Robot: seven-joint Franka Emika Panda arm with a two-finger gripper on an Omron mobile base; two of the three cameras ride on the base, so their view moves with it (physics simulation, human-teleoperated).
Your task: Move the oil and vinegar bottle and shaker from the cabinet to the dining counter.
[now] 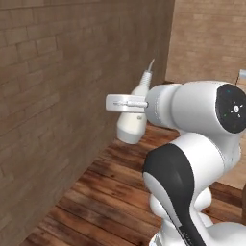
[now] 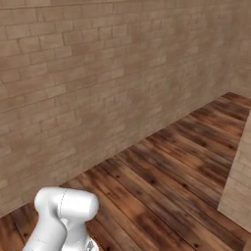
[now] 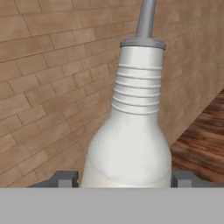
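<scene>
In the left base view the oil and vinegar bottle (image 1: 135, 111) is seen held aloft above the plank floor (image 1: 105, 202), beside the brick wall (image 1: 57, 96), spout up. In the hand view the pincer (image 3: 126, 178) is seen spread wide, its fingers (image 3: 65, 179) clamped against the bottle's body. In the right base view the wall and floor are shown from the other side.

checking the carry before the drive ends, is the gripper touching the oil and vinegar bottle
Touching. In the hand view the oil and vinegar bottle sits between the fingertips of the gripper, no gap on either side. The left base view shows it held off the floor.
</scene>
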